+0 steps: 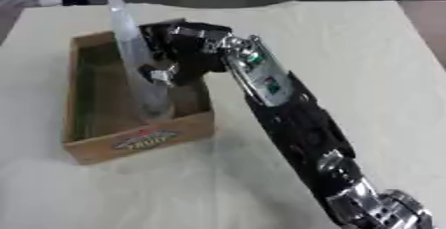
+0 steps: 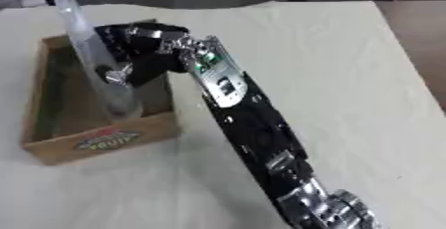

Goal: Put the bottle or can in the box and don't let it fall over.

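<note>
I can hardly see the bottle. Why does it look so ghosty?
Left eye view: the clear bottle is see-through and smeary, so the box shows through it. Right eye view: equally soft, the robot hand dark with little detail, the box label unreadable.

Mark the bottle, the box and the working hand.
bottle (image 1: pixel 139 68), left eye view, clear body.
box (image 1: pixel 144 141), left eye view, near wall by the label.
right hand (image 1: pixel 187 49), left eye view, black back of the hand.
</note>
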`<act>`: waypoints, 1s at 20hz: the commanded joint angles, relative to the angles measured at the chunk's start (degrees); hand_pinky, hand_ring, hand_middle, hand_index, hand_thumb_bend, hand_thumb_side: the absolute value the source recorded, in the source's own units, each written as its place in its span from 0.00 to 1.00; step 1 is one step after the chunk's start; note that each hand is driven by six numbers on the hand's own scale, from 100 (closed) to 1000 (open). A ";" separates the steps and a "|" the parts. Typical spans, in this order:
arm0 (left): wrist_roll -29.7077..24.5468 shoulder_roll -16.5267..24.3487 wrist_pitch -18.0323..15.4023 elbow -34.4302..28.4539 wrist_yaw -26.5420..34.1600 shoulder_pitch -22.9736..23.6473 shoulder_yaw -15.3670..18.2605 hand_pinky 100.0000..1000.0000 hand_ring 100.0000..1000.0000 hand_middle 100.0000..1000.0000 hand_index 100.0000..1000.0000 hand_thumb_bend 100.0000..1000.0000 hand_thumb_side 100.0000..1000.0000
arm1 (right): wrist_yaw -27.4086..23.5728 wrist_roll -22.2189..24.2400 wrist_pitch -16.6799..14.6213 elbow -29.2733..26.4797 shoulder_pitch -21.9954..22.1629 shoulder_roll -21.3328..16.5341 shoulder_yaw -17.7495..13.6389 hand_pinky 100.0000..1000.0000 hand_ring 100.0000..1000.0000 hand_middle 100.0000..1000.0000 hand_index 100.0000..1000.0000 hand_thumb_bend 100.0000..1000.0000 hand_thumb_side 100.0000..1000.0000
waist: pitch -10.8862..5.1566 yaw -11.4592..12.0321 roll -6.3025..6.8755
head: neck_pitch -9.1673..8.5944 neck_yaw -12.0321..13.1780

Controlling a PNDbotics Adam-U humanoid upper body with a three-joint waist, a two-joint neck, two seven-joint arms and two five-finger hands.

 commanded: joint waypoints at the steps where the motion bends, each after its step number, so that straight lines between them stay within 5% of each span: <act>1: 0.18 1.66 -0.13 -1.16 -0.04 -0.02 0.84 1.00 1.00 1.00 0.66 0.00 0.64 | -1.62 0.04 0.98 -2.48 -0.32 -1.63 -0.61 1.00 1.00 1.00 1.00 0.00 0.00 | -1.77 -0.19 0.44 | 0.15 0.47; 12: 0.59 2.28 0.12 -1.16 -0.38 1.39 1.12 1.00 1.00 1.00 0.66 0.00 0.64 | -6.86 -2.04 1.25 -8.67 3.89 -8.94 -1.67 1.00 1.00 1.00 1.00 0.00 0.00 | -3.44 -3.64 0.56 | 2.05 3.18; 20: 0.47 3.21 0.14 -1.16 -0.65 1.79 0.95 1.00 1.00 1.00 0.66 0.00 0.64 | -12.80 -7.13 -2.32 -16.75 9.51 -15.97 -4.21 1.00 1.00 1.00 0.99 0.00 0.47 | -4.21 -6.99 0.67 | 3.17 6.27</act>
